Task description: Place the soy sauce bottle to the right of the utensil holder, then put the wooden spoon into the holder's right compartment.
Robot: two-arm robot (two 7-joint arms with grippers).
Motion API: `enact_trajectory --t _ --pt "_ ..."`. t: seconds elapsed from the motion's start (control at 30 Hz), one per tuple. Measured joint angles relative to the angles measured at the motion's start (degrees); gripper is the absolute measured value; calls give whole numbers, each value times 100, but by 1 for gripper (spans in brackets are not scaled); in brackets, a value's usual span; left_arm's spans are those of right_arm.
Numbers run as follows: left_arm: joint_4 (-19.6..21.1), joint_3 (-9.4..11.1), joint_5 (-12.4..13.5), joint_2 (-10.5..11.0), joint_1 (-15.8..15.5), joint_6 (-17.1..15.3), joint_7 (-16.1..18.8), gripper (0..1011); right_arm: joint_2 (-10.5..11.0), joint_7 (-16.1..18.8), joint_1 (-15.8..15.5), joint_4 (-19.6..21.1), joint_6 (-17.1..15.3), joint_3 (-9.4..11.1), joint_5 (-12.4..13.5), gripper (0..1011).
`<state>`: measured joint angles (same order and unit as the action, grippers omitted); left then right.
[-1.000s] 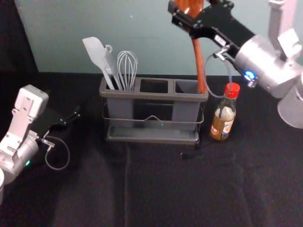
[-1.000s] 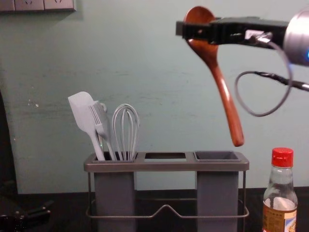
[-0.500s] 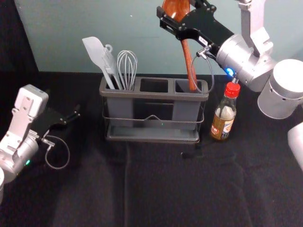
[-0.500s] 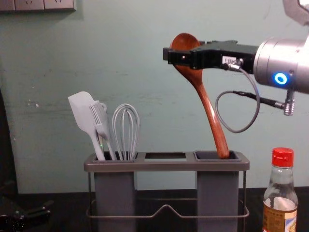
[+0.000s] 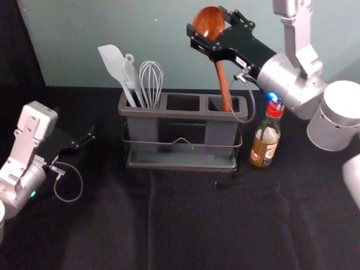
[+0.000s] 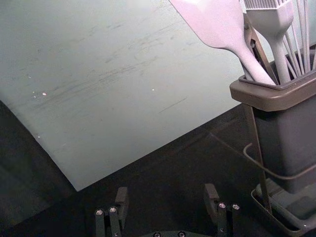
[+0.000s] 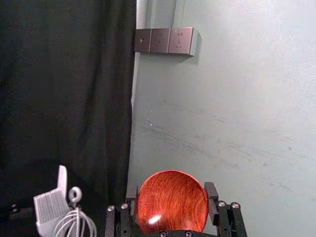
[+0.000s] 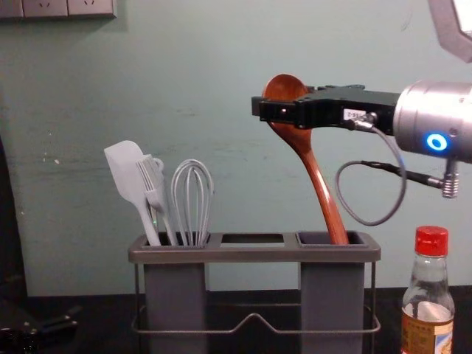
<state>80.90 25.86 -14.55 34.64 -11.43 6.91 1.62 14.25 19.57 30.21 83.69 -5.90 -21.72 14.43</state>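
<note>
Left gripper (image 5: 77,132): idle over the table's left side, released, fingers spread.
Left compartment: spatula (image 5: 113,63), brush (image 8: 153,184), whisk (image 5: 151,81), heads up.
Holder (image 8: 254,254): upright on table (image 5: 185,225), between left gripper and bottle (image 5: 264,147).
Spoon (image 8: 318,181): tilted, bowl up, handle end in mouth of right compartment (image 8: 332,295).
Right gripper (image 5: 206,21): above right compartment, grasping spoon by bowl.
Bottle: upright, right of holder, near it.

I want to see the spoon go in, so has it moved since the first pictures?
Yes. In the chest view, the right gripper has brought the wooden spoon down and left; its handle, once above the holder, now dips into the right compartment.
</note>
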Motion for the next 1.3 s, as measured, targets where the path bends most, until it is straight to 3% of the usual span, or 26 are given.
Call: enact_trajectory --t 0.13,0.37,0.6,0.9,1.3 --pt "0 0 0 0 0 0 0 1005 130 28 -200 350 -182 97 121 833" --pt "0 0 0 0 0 0 0 1005 491 163 -625 1109 -596 329 571 833" --pt "0 0 0 0 0 0 0 1005 810 223 -926 1536 -849 469 889 833" --pt "0 0 1 0 0 0 0 1005 1041 80 -1165 1630 -723 426 868 833" --pt "0 0 0 0 0 0 0 1005 1043 -23 -1303 1388 -597 293 807 833"
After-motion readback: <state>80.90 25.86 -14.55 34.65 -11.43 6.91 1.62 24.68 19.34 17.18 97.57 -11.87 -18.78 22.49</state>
